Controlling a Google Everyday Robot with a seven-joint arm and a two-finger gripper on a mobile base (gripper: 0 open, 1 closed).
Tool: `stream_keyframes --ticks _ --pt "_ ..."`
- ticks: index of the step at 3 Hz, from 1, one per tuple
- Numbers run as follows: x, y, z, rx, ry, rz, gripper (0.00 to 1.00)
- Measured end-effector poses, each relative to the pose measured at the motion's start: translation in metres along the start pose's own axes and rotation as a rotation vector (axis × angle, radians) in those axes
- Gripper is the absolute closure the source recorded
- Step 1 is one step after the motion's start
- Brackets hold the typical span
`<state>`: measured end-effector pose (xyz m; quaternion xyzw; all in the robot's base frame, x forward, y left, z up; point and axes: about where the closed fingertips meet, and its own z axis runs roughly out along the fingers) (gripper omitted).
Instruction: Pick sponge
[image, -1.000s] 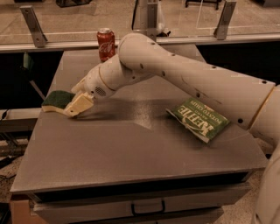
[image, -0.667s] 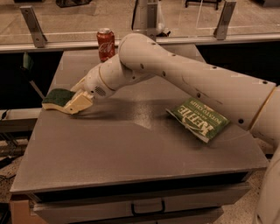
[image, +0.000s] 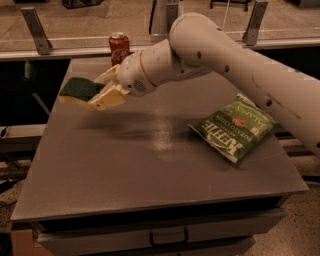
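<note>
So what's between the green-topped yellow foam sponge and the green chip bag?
Bare grey tabletop, camera view. The gripper, shut on the sponge, holds it above the tabletop, apart from the chip bag.

Cream plastic two-finger gripper (image: 100, 91), smooth and matt, over the table's left rear, clamped on the wavy-edged sponge (image: 79, 89): rough dark green scouring top, porous pale yellow foam below. White robot arm (image: 225, 55): smooth plastic shell, slight sheen. Grey table top (image: 150, 165): matt, faint sheen mid-surface. Green chip bag (image: 234, 127): glossy, crinkled foil. Red drink can (image: 119, 46): shiny metal.
</note>
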<state>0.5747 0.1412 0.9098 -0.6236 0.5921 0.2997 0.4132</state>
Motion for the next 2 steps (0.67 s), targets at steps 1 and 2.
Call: stream_keyframes --ticks 1,2 --pt "-0.0131 -0.0007 -0.0557 0.035 -0.03 -0.064 1.0" --pt "-0.0118 -0.0009 -0.0637 0.04 -0.03 -0.073 1.0"
